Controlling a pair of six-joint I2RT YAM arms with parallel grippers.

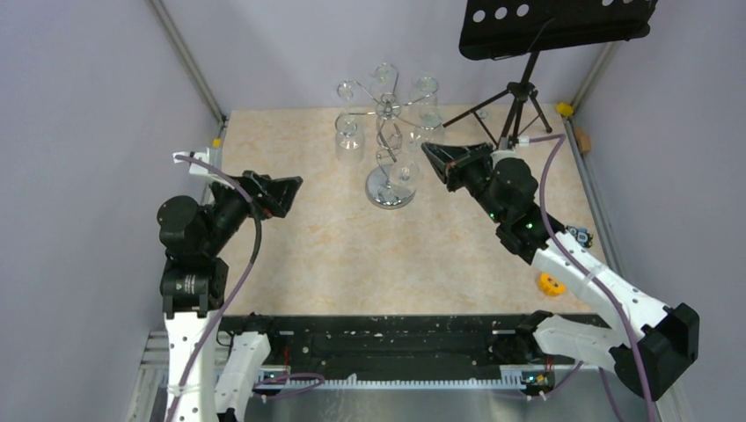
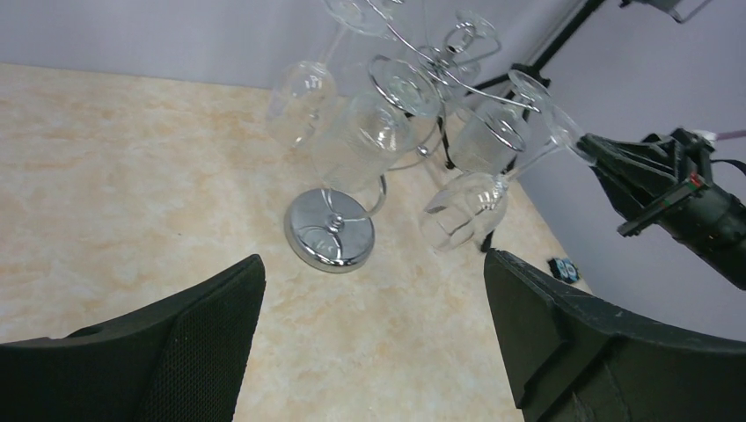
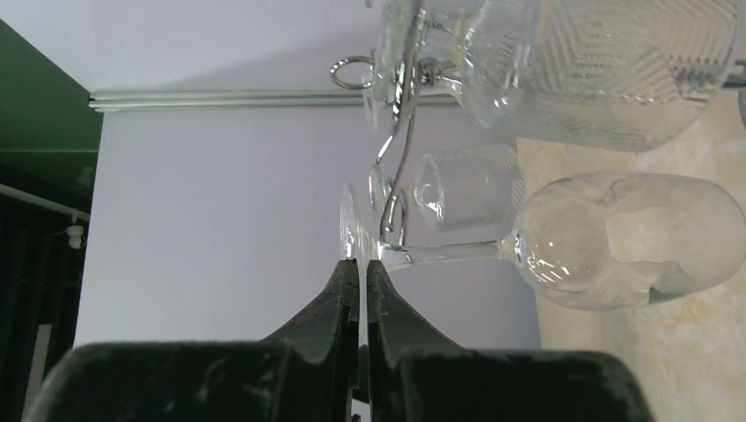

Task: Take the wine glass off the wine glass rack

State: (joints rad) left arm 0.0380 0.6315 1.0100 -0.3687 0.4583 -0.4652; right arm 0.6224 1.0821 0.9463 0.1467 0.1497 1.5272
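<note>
The chrome wine glass rack (image 1: 388, 112) stands at the back middle of the table on its round mirrored base (image 2: 331, 230). Several clear glasses hang upside down from its curled arms. One wine glass (image 3: 616, 237) has its bowl low on the rack's right side (image 2: 464, 207). Its flat foot (image 3: 353, 230) is pinched edge-on by my right gripper (image 3: 362, 264), which is shut on it beside the rack's top (image 1: 426, 149). My left gripper (image 1: 287, 188) hovers left of the rack, open, with only bare table between its fingers (image 2: 211, 334).
A black music stand (image 1: 554, 25) on a tripod (image 1: 519, 98) stands at the back right, close behind my right arm. An orange object (image 1: 552, 284) lies by the right edge. Walls and a metal frame close in the table.
</note>
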